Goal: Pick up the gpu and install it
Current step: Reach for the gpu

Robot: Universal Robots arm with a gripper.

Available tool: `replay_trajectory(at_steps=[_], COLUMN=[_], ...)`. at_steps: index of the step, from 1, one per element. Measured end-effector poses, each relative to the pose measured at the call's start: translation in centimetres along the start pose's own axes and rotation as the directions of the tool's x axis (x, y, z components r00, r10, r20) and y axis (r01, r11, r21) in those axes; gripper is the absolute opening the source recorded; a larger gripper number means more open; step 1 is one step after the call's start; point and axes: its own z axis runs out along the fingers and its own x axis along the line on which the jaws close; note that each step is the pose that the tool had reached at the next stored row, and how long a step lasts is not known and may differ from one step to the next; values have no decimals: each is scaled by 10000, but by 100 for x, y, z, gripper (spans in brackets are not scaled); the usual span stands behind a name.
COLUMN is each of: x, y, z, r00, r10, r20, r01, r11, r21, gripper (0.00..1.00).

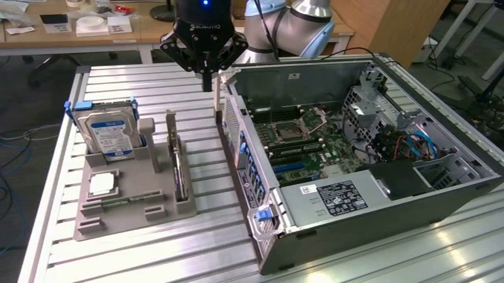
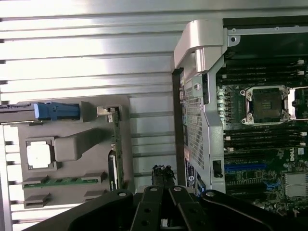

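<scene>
Your tool [image 1: 207, 82] is hanging clenched and empty over the table [image 1: 157, 253] beside the open computer case [image 1: 393, 218], while the gpu [image 1: 179, 171] is standing on edge in the grey holder [image 1: 126, 188] nearer the exterior view's left, so descending with the tool closed is risking toppling the card.

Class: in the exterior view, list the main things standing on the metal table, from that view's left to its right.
blue-labelled hard drive → gpu, standing on edge → open computer case
</scene>
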Motion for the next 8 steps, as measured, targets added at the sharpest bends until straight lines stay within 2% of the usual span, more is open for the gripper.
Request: replay_trajectory(at_steps=[8], x=[100], y=[-7], z=[-1], r00=[10000], r10=[1], r20=[1], r01=[-1], r11=[10000], r21=[0], gripper=[11])
